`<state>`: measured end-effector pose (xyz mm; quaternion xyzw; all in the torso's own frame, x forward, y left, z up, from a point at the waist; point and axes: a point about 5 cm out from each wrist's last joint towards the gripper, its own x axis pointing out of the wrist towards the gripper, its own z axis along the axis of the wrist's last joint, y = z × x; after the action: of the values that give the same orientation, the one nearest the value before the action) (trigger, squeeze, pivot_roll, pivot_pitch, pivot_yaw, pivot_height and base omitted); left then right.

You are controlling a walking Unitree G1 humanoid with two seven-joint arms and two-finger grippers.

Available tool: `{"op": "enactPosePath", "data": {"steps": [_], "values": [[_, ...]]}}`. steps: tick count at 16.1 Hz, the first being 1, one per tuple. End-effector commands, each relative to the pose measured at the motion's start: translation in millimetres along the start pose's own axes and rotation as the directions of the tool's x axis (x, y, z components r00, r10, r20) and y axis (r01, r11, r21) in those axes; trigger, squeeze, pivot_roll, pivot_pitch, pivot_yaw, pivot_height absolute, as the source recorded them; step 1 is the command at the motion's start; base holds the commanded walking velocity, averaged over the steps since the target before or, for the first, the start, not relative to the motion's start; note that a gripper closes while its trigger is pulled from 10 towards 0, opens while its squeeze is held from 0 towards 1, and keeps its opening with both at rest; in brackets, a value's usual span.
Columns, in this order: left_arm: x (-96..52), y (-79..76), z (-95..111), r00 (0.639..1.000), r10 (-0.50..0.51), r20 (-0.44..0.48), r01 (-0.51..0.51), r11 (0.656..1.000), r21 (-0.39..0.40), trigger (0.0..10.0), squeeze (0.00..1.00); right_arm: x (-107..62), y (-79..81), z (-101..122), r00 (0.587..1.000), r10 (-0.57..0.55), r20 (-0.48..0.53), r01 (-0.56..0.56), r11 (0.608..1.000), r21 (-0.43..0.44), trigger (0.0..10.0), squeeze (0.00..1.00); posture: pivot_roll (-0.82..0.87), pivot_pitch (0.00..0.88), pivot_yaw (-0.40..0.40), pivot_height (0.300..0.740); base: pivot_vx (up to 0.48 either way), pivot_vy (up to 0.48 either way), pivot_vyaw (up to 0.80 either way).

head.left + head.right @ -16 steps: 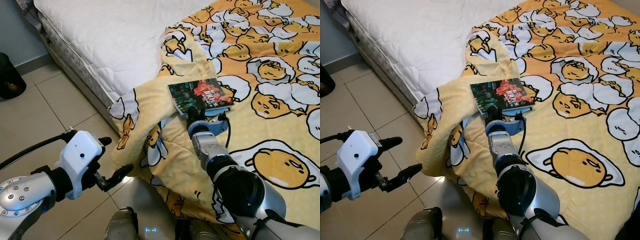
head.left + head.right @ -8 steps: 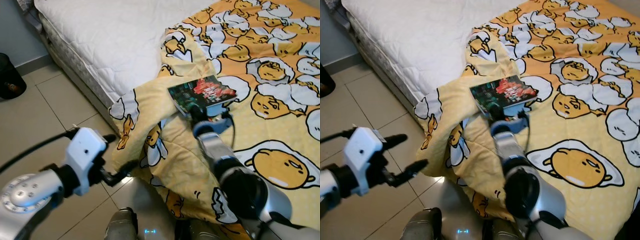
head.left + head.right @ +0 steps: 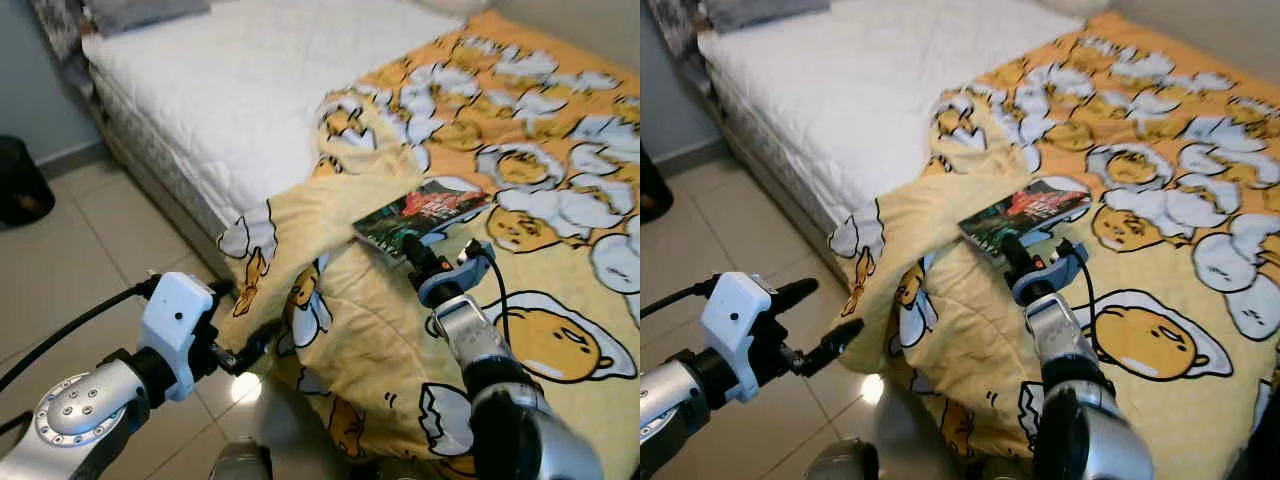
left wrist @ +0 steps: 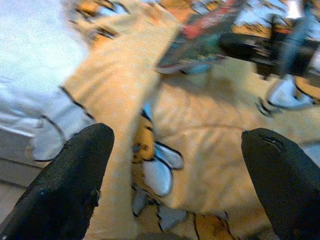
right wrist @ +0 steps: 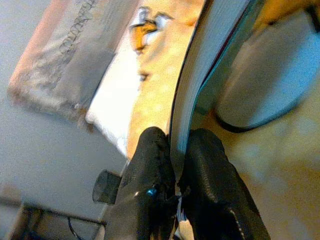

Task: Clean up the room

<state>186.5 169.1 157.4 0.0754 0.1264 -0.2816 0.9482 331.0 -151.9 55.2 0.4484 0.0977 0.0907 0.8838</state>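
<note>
right gripper (image 5: pixel 172 155): pinched narrow on the book's near edge, black fingers (image 5: pixel 150 160) on both faces of the cover.
book (image 3: pixel 422 212): lifted at a tilt just above the blanket, over the folded corner of the bed.
right wrist view: page edges seen edge-on between the fingers, blanket and white mattress beyond.
head views: colourful cover face up, right arm stretched forward under it.
left gripper (image 3: pixel 820 320): spread wide, holding nothing, low over the tiled floor (image 3: pixel 90 240) beside the hanging blanket edge.
left wrist view: two wide-apart fingertips (image 4: pixel 65 180) framing the blanket fold, book and right wrist farther off.
blanket (image 3: pixel 540 180): yellow, egg-character print, draped over the bed (image 3: pixel 250 80) and down its side.
</note>
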Motion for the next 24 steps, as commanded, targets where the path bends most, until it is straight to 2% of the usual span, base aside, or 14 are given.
{"op": "enactPosePath", "data": {"steps": [1,7,8,9,10,13,14,15,16,18,19,20,21,24], "values": [[1.6,1.6,-2.6,1.0,0.031,0.003,-0.031,1.0,-0.003,10.0,0.77,3.0,14.6,11.8,0.996,0.094,0.001,-0.093,0.991,-0.101,0.0,0.0,0.09,0.0,-0.037,0.74,0.0,0.0,0.0],[29.6,36.9,1.6,0.985,0.144,0.1,-0.141,0.989,-0.036,10.0,0.78,-15.7,11.5,38.1,0.99,0.14,-0.009,-0.139,0.967,-0.213,0.0,0.0,0.01,0.0,-0.029,0.74,0.0,0.0,0.0],[34.9,43.3,7.3,0.981,0.119,0.155,-0.096,0.984,-0.148,10.0,1.0,-18.3,16.7,42.5,0.981,0.193,-0.03,-0.195,0.958,-0.212,0.0,0.0,0.01,0.0,-0.029,0.74,0.0,0.0,0.0],[37.4,48.4,14.0,0.974,0.078,0.212,-0.025,0.97,-0.24,10.0,1.0,-20.4,25.1,44.2,0.961,0.268,-0.072,-0.277,0.937,-0.212,0.0,0.0,0.01,0.0,-0.027,0.74,0.0,0.0,0.0],[38.2,50.4,15.8,0.971,0.065,0.229,-0.003,0.966,-0.26,10.0,1.0,-21.1,27.9,44.1,0.952,0.291,-0.089,-0.304,0.928,-0.214,0.0,0.0,0.01,0.0,-0.027,0.74,0.0,0.0,0.0],[50.6,87.7,26.3,0.954,0.059,0.294,0.054,0.931,-0.36,10.0,1.0,-30.1,53.7,39.2,0.826,0.499,-0.263,-0.551,0.812,-0.19,0.0,0.0,0.02,0.0,-0.025,0.74,0.0,0.0,0.0],[58.3,96.9,31.6,0.941,0.033,0.337,0.127,0.888,-0.442,10.0,0.99,-36.0,66.6,36.6,0.74,0.588,-0.325,-0.651,0.748,-0.13,0.0,0.0,0.03,0.0,-0.031,0.74,0.0,0.0,0.0],[60.0,98.2,32.2,0.939,0.028,0.343,0.14,0.879,-0.456,10.0,0.9,-37.4,69.1,35.7,0.72,0.606,-0.338,-0.67,0.733,-0.115,0.0,0.0,0.03,0.0,-0.031,0.74,0.0,0.0,0.0],[65.6,97.4,30.4,0.938,-0.02,0.346,0.198,0.851,-0.486,10.0,0.29,-43.5,80.1,31.1,0.642,0.668,-0.376,-0.736,0.675,-0.057,0.0,0.0,0.03,0.0,-0.034,0.74,0.0,0.0,0.0],[74.3,91.5,28.3,0.929,-0.075,0.364,0.27,0.809,-0.523,10.0,0.0,-48.2,92.2,27.4,0.561,0.725,-0.4,-0.791,0.612,0.0,0.0,0.0,0.03,0.0,-0.03,0.74,0.0,0.0,0.0],[79.0,85.2,28.9,0.908,-0.126,0.399,0.343,0.772,-0.536,10.0,0.0,-50.5,98.1,25.6,0.518,0.749,-0.414,-0.815,0.579,0.027,0.0,0.0,0.02,0.0,-0.026,0.74,0.0,0.0,0.0],[82.0,77.4,32.2,0.876,-0.186,0.445,0.431,0.714,-0.551,8.5,0.0,-52.0,102.2,24.6,0.489,0.761,-0.426,-0.83,0.556,0.041,0.0,0.0,0.02,0.0,-0.022,0.74,0.0,0.0,0.0],[84.2,69.6,33.5,0.851,-0.243,0.466,0.495,0.668,-0.555,0.5,0.0,-53.1,105.2,24.8,0.468,0.773,-0.428,-0.84,0.539,0.055,0.0,0.0,0.01,0.0,-0.018,0.74,0.0,0.0,0.0],[83.5,62.5,32.7,0.817,-0.307,0.488,0.562,0.611,-0.557,0.0,0.0,-55.4,108.7,25.5,0.441,0.786,-0.433,-0.851,0.52,0.078,0.0,0.0,0.01,0.0,-0.017,0.74,0.0,0.0,0.0]]}}
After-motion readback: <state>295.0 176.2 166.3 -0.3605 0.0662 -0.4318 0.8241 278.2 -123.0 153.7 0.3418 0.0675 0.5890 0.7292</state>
